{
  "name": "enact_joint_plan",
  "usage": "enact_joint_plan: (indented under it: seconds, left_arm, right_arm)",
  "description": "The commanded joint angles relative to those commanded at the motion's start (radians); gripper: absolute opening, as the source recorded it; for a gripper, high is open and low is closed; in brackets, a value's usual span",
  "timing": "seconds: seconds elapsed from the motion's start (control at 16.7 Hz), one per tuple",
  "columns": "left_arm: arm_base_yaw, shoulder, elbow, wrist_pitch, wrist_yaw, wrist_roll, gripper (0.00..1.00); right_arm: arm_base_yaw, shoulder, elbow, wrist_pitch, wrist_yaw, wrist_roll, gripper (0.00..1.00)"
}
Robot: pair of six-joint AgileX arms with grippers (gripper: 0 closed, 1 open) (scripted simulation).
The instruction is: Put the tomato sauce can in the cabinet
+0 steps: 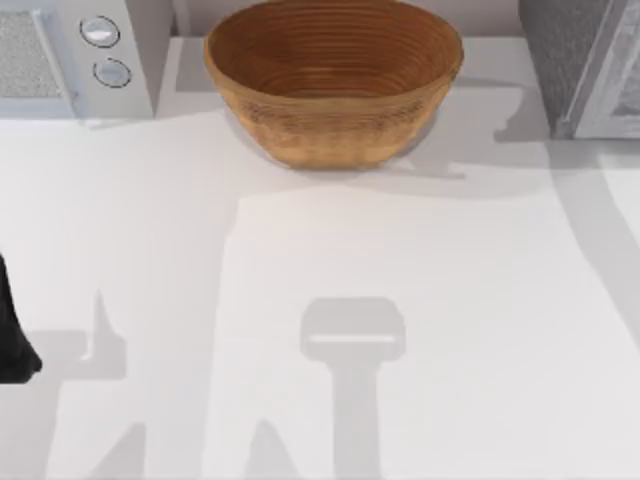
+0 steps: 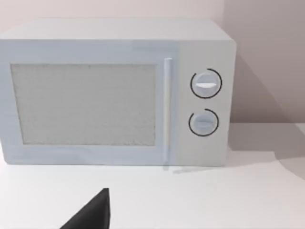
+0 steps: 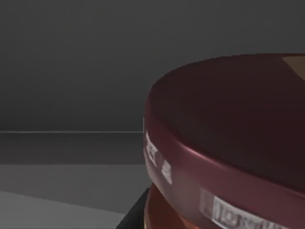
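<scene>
**Can close under the right wrist camera, inside a dark space**

At the left edge of the top view, low down, sits the black left arm; its tool's opening cannot be told. Upper left stands a white boxy microwave with two round dials. Top centre on the white counter rests a woven brown bowl-shaped basket. Upper right stands a grey cabinet. The right wrist view shows the maroon-topped tomato sauce can against dim grey walls; whether the right tool grips it cannot be told.

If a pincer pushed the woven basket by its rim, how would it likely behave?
The woven basket is wide, bowl-shaped and narrows to a small base, so a rim push would probably rock or slide it rather than topple it. Its ribbed weave suggests a stiff, fairly light shell with decent grip, though that is a guess.
</scene>
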Motion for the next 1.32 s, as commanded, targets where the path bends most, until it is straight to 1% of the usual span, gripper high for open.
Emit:
enact_joint_plan:
  seconds: [0.18,0.54,0.66,0.78,1.08,1.32]
  left_arm:
    - [0.0,0.0,0.0,0.0,0.0,0.0,1.0]
    - [0.0,0.0,0.0,0.0,0.0,0.0,1.0]
    - [0.0,0.0,0.0,0.0,0.0,0.0,1.0]
    - [0.0,0.0,0.0,0.0,0.0,0.0,1.0]
    - [0.0,0.0,0.0,0.0,0.0,0.0,1.0]
    - [0.0,0.0,0.0,0.0,0.0,0.0,1.0]
  right_arm:
    - [0.012,0.065,0.09,-0.025,0.007,0.001,0.0]
    - [0.008,0.071,0.097,-0.025,0.006,0.004,0.0]
    - [-0.005,0.108,0.132,-0.017,-0.001,0.007,0.0]
    - [-0.02,0.186,0.206,-0.007,-0.012,0.008,0.0]
    - [-0.044,0.481,0.438,0.03,-0.049,0.002,0.0]
    - [-0.075,0.584,0.532,0.054,-0.07,0.003,0.0]
